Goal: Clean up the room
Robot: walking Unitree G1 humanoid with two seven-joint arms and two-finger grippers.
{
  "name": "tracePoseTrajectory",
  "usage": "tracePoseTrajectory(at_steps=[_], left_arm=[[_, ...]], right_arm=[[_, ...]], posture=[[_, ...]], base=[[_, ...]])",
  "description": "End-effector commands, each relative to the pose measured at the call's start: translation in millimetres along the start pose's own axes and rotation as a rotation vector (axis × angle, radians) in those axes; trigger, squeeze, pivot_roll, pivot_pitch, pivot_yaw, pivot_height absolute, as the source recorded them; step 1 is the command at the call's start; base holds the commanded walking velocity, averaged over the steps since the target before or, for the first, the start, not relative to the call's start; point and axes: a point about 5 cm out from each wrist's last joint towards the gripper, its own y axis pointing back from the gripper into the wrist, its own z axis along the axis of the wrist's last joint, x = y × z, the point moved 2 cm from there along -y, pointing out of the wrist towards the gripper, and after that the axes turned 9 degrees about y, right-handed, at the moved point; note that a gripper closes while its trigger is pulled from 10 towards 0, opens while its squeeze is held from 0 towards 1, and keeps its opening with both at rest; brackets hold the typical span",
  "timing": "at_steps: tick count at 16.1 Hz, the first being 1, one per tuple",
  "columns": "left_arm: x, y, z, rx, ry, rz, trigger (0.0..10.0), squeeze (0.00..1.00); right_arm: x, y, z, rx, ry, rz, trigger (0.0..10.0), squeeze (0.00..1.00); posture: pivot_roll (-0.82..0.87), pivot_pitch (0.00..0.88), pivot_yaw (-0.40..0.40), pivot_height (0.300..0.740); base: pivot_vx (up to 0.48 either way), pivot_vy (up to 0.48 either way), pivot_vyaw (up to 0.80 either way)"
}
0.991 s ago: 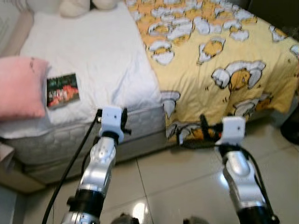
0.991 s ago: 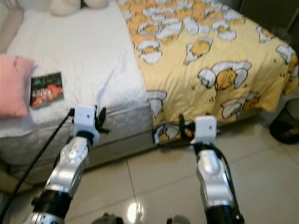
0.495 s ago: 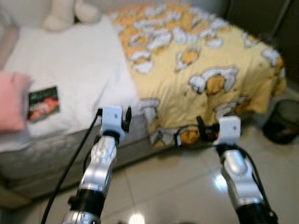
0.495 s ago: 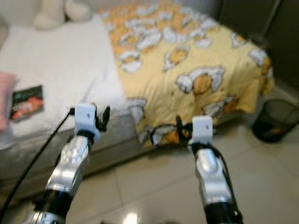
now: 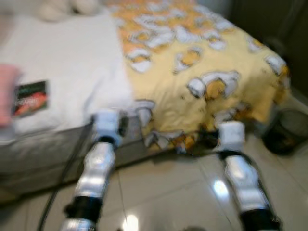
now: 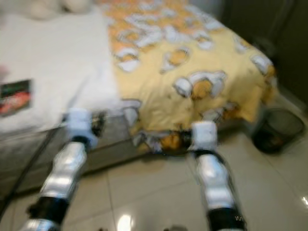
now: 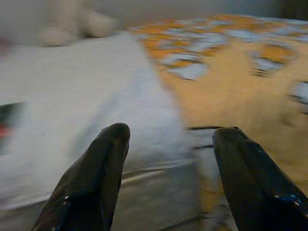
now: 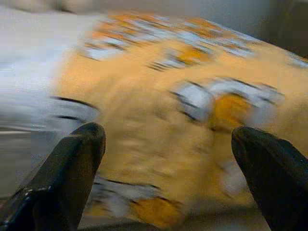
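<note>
A bed with a white sheet [image 5: 72, 62] stands before me, its right half under a yellow cartoon-print blanket [image 5: 202, 62] that hangs over the near edge. A small dark book or packet [image 5: 31, 97] lies on the sheet at the left, beside a pink pillow [image 5: 6, 94]. My left gripper [image 7: 168, 168] is held up in front of the mattress edge, open and empty. My right gripper [image 8: 168, 173] is open too, facing the hanging blanket edge with nothing between its fingers. The pictures are blurred.
A dark mesh waste bin [image 5: 284, 132] stands on the glossy tiled floor [image 5: 168, 192] at the right, by the bed's corner. Plush toys [image 5: 62, 6] lie at the head of the bed. A black cable [image 5: 60, 185] hangs by my left arm.
The whole picture has shifted left, so the camera has turned right: the pillow has slid nearly out of frame and the waste bin has come into view. Both arms have moved with the camera.
</note>
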Motion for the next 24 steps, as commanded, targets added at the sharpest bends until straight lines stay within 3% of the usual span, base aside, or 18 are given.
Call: tracePoseTrajectory(at_steps=[1, 2, 3, 4, 5, 6, 7, 11, 16, 18, 21, 24], left_arm=[[-6.8, 1.0, -0.8, -0.003, 0.016, -0.002, 10.0, 0.0], [-2.7, 5.5, -2.7, -0.015, 0.011, 0.02, 10.0, 0.0], [1.7, 10.1, -6.6, -0.012, 0.006, 0.034, 10.0, 0.54], [3.8, 12.1, -11.3, 0.008, 0.012, 0.04, 10.0, 0.56], [4.4, 12.7, -12.9, 0.016, 0.018, 0.042, 10.0, 0.56], [4.0, 12.6, -14.1, 0.021, 0.003, 0.035, 10.0, 0.38], [2.1, 9.6, -11.5, 0.009, 0.019, 0.041, 10.0, 0.0], [1.5, 4.8, -8.9, 0.003, 0.028, 0.052, 10.0, 0.0], [-6.8, 5.8, -8.3, -0.01, -0.052, -0.035, 10.0, 0.0], [-4.4, 4.5, -12.4, 0.024, 0.014, -0.003, 10.0, 0.0], [-5.1, 7.6, -20.0, 0.051, 0.007, -0.009, 10.0, 0.0], [-35.0, 7.8, -6.1, -0.002, 0.089, -0.171, 10.0, 0.0]], right_arm=[[-10.1, 0.7, -1.8, 0.009, 0.014, -0.019, 10.0, 0.39], [-15.0, 5.2, -3.2, 0.006, 0.01, -0.032, 10.0, 0.41], [-19.5, 10.0, -4.6, 0.003, 0.017, -0.037, 10.0, 0.42], [-22.0, 12.2, -6.1, 0.004, 0.027, -0.037, 10.0, 0.43], [-23.0, 12.8, -6.7, 0.005, 0.03, -0.037, 10.0, 0.43], [-25.8, 13.2, -8.4, 0.01, 0.033, -0.041, 10.0, 0.45], [-28.0, 12.2, -9.1, 0.015, 0.035, -0.046, 10.0, 0.48], [-24.5, 10.6, -9.4, 0.016, 0.037, -0.033, 10.0, 0.5], [-20.3, 15.7, -18.0, 0.041, 0.03, -0.029, 10.0, 0.52], [-17.6, 14.6, -17.7, 0.042, 0.029, -0.022, 10.0, 0.52], [-15.3, 15.2, -16.4, 0.038, 0.036, -0.027, 10.0, 0.54], [-14.2, 16.8, -13.7, 0.021, 0.0, -0.026, 10.0, 0.54]], posture=[[-0.15, 0.0, 0.046, 0.74], [-0.16, 0.0, 0.037, 0.74], [-0.16, 0.0, 0.038, 0.74], [-0.17, 0.0, 0.039, 0.74], [-0.17, 0.0, 0.039, 0.74], [-0.17, 0.0, 0.039, 0.74], [-0.17, 0.0, 0.04, 0.74], [-0.18, 0.0, 0.048, 0.74], [-0.19, 0.0, 0.065, 0.74], [-0.18, 0.0, 0.066, 0.74], [-0.18, 0.0, 0.059, 0.74], [-0.18, 0.0, 0.057, 0.74]], base=[[0.0, -0.48, 0.68], [0.0, -0.48, 0.68], [0.0, -0.465, 0.68], [0.0, -0.461, 0.68], [0.0, -0.461, 0.68], [0.0, -0.458, 0.68], [0.0, -0.458, 0.68], [0.0, -0.068, 0.68], [0.076, -0.058, 0.67], [0.42, -0.124, 0.66], [0.43, 0.0, 0.66], [0.0, 0.0, 0.66]])
